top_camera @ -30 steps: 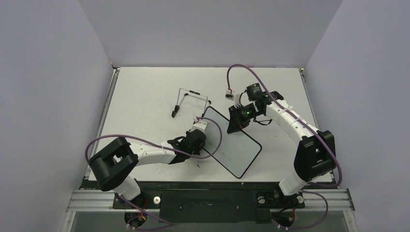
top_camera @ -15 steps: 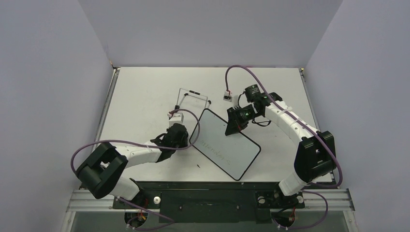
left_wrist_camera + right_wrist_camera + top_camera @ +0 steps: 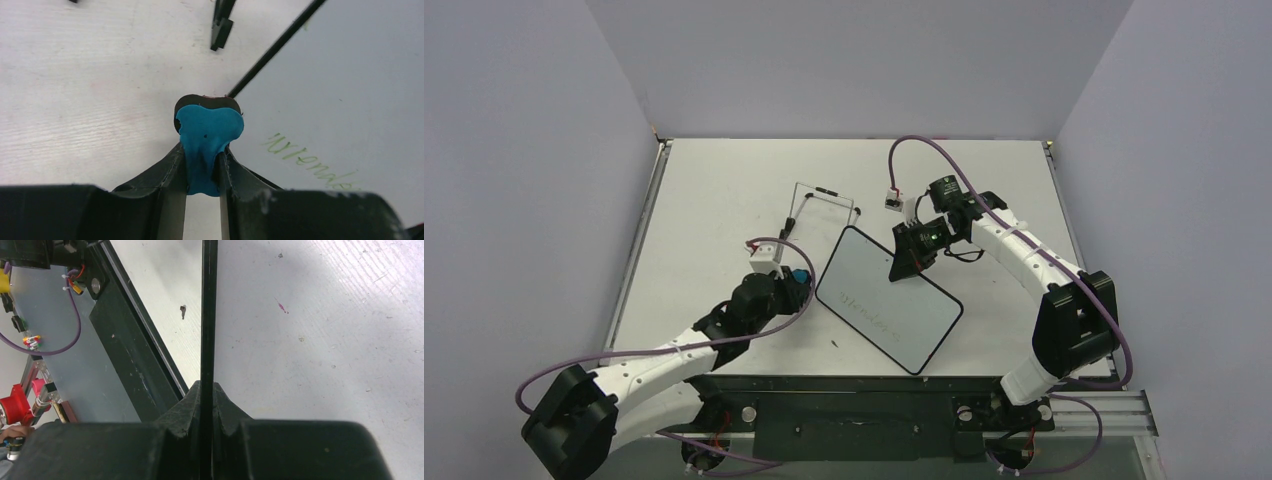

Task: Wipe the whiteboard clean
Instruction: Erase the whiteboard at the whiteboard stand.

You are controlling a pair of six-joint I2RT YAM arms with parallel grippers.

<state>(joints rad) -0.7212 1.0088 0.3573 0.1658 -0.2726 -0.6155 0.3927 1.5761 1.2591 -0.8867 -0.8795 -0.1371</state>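
**A:** Toward the near edge of the table (image 3: 714,190), what sits closest?

**B:** One rounded corner of the whiteboard (image 3: 894,305). It lies skewed on the middle of the table, with green handwriting (image 3: 310,159) across it.

**A:** And the left gripper (image 3: 202,170)?

**B:** Just off the board's left corner, clenched on a blue eraser (image 3: 209,131). The eraser's tip is at the black frame. I can't tell whether it touches.

**A:** The right gripper (image 3: 208,395)?

**B:** Farther back, pinched tight on the board's far long edge, with the thin frame running straight between its fingers. Whether that edge is raised off the table, I can't say.

**A:** Anything beyond?

**B:** A silver wire stand (image 3: 822,200) with black fittings, nearer the far edge, one leg reaching the board's far corner.
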